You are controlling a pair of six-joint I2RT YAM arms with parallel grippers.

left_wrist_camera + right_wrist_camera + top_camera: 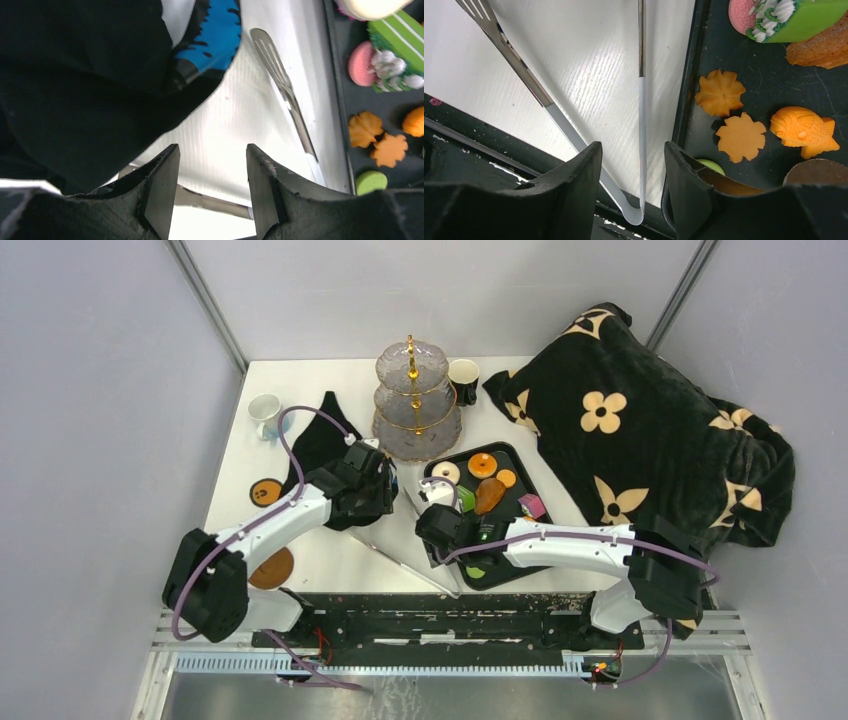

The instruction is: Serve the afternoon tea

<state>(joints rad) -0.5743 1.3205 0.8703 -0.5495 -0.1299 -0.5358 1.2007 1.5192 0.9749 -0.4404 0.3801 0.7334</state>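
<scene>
The afternoon tea treats lie on a black tray: a white donut, an orange donut, flower cookies, a pink disc, a green disc and a purple cube. Metal tongs lie on the white table left of the tray. My right gripper is open and straddles the tongs' bent white end, its pads apart from it. My left gripper is open above the table, with one tongs arm running past beyond it.
A glass three-tier stand is behind the tray, a dark cup beside it and a white cup far left. A black cloth lies under the left arm. Coasters sit left; a flowered blanket fills the right.
</scene>
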